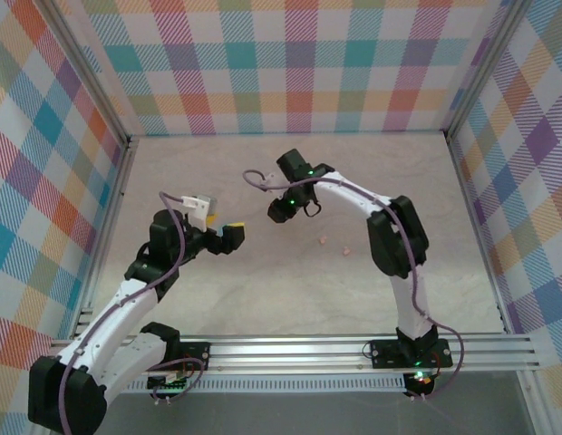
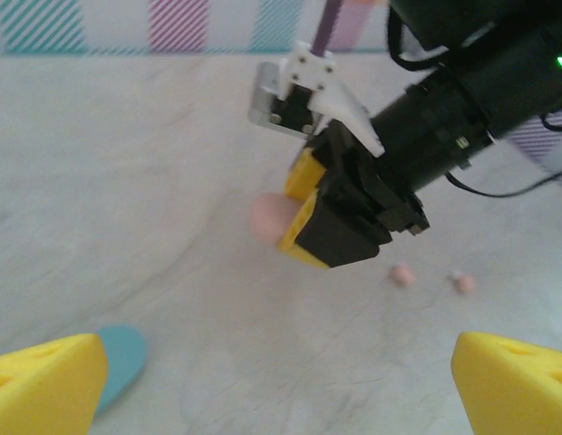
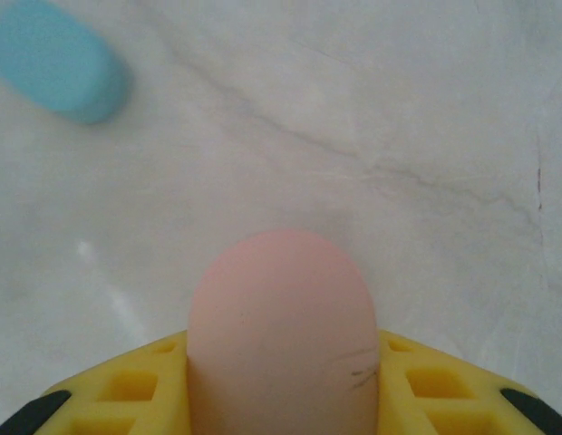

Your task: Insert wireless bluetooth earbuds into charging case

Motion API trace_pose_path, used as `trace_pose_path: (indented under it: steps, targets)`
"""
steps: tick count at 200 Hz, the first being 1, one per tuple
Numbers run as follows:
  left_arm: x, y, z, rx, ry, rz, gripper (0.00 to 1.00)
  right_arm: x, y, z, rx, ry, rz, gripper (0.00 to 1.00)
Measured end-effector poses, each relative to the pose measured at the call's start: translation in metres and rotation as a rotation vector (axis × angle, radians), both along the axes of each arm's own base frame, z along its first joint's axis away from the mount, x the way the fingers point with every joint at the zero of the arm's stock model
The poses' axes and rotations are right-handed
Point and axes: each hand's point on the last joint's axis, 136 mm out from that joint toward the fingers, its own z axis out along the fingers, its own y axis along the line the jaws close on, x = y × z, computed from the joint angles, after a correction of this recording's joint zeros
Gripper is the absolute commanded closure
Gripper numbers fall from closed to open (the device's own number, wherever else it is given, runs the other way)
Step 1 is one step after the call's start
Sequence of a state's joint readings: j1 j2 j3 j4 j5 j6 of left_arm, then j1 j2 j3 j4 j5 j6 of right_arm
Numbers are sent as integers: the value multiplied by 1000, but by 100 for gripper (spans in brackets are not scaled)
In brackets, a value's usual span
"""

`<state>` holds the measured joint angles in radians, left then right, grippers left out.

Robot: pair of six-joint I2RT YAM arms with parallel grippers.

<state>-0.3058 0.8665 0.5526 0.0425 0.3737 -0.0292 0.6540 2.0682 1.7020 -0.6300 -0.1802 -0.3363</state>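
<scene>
My right gripper (image 3: 281,385) is shut on a salmon pink oval charging case (image 3: 283,317), its yellow fingers (image 3: 127,390) pressed against both sides. In the left wrist view that right gripper (image 2: 297,210) hangs over the table with the pink case (image 2: 266,217) poking out leftward. Two pink earbuds (image 2: 403,274) (image 2: 464,283) lie on the table to its right, seen from above as small dots (image 1: 324,239) (image 1: 345,249). A light blue case (image 2: 118,362) (image 3: 59,59) lies flat near my left gripper (image 2: 281,390), which is open wide with nothing between its fingertips (image 2: 45,385).
The marbled white table (image 1: 290,281) is walled by plaid panels (image 1: 281,63) at the back and both sides. A metal rail (image 1: 299,349) runs along the near edge. From above, the left gripper (image 1: 228,237) and the right gripper (image 1: 281,213) are close together mid-table.
</scene>
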Motion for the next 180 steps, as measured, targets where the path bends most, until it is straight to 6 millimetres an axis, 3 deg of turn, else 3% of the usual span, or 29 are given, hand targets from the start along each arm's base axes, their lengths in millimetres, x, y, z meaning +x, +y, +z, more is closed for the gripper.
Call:
trace_pose_path:
  steps: [30, 56, 86, 106, 137, 155, 180]
  targets:
    - [-18, -20, 23, -28, -94, -171, 10, -32, -6, 71, 101, -72, 110, 68]
    - [-24, -28, 42, -63, -107, -226, 15, -63, -17, 111, 167, -132, 188, 68]
    - [-20, -29, 71, -193, -43, -184, 23, -98, -27, 124, 198, -165, 252, 68]
    - [-12, -32, 78, -311, 85, -143, 29, -113, -26, 132, 207, -198, 290, 68]
    - [4, -48, 67, -485, 345, -122, 33, -116, -22, 147, 214, -285, 316, 67]
    - [1, -55, 59, -533, 455, -118, 25, -115, -21, 151, 214, -312, 322, 67]
    - [-10, -68, 69, -566, 527, -170, 27, -113, -21, 151, 207, -325, 319, 67]
